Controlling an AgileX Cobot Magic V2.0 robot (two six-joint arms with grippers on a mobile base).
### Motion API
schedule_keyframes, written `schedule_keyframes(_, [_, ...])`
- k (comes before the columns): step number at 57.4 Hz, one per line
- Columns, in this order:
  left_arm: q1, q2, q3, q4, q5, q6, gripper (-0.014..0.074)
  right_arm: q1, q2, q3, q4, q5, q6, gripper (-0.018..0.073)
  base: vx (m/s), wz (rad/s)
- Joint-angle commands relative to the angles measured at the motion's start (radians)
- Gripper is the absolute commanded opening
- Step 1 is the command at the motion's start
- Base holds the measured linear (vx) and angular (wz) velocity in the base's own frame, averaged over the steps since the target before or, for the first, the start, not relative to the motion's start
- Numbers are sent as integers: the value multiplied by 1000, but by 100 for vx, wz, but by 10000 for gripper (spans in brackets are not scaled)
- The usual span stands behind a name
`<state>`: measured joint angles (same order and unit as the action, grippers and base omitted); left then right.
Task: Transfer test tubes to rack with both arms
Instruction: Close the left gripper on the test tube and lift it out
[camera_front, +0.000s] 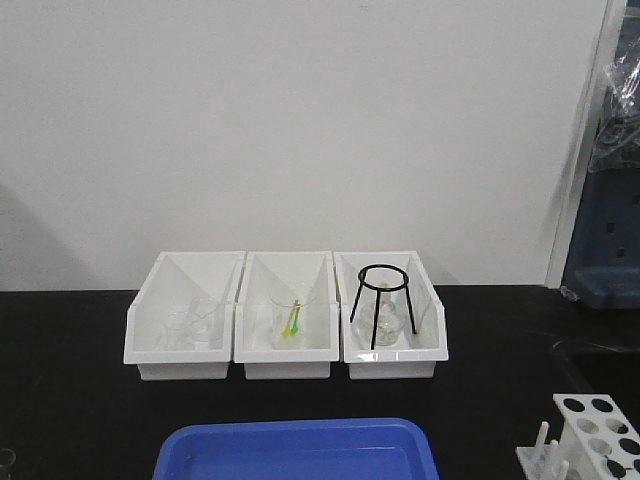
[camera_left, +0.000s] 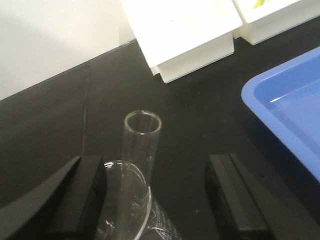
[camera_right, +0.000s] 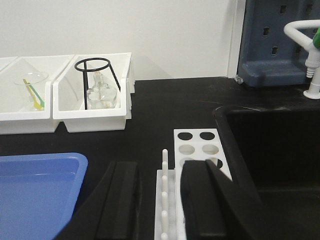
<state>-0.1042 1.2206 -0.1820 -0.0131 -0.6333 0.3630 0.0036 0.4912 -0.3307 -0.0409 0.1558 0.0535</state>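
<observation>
In the left wrist view a clear test tube (camera_left: 142, 145) stands tilted in a clear beaker (camera_left: 129, 207) on the black bench. My left gripper (camera_left: 155, 200) is open around it, and the tube is close to the left finger (camera_left: 80, 200), far from the right one. The white rack (camera_front: 598, 432) stands at the front right. In the right wrist view my right gripper (camera_right: 160, 200) is open over the rack (camera_right: 200, 145). Its peg row (camera_right: 164, 200) lies between the fingers, and the right finger (camera_right: 205, 200) covers part of the hole plate. All visible holes are empty.
Three white bins (camera_front: 285, 355) stand at the back, holding glassware and a black tripod ring stand (camera_front: 383, 300). A blue tray (camera_front: 295, 450) lies at the front middle, and it also shows in the left wrist view (camera_left: 290, 110). A black sink (camera_right: 270, 150) lies right of the rack.
</observation>
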Motion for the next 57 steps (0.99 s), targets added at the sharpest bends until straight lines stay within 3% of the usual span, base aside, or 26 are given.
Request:
schedule_keyframes(1, [-4, 22, -25, -17, -119, 1, 551, -4, 10, -32, -10, -82, -13, 309, 0, 0])
schedule_keyframes(16, [-4, 86, -27, -20, -197, 1, 551, -4, 10, -32, -10, -80, -13, 309, 0, 0])
schedule_keyframes(31, [-4, 141, -124, -69, -188, 28, 551, -4, 10, -32, -10, -74, -13, 309, 0, 0])
schedule_keyframes(57, [-4, 198, -153, -67, -179, 27, 551, -4, 10, -32, -10, -74, -13, 309, 0, 0])
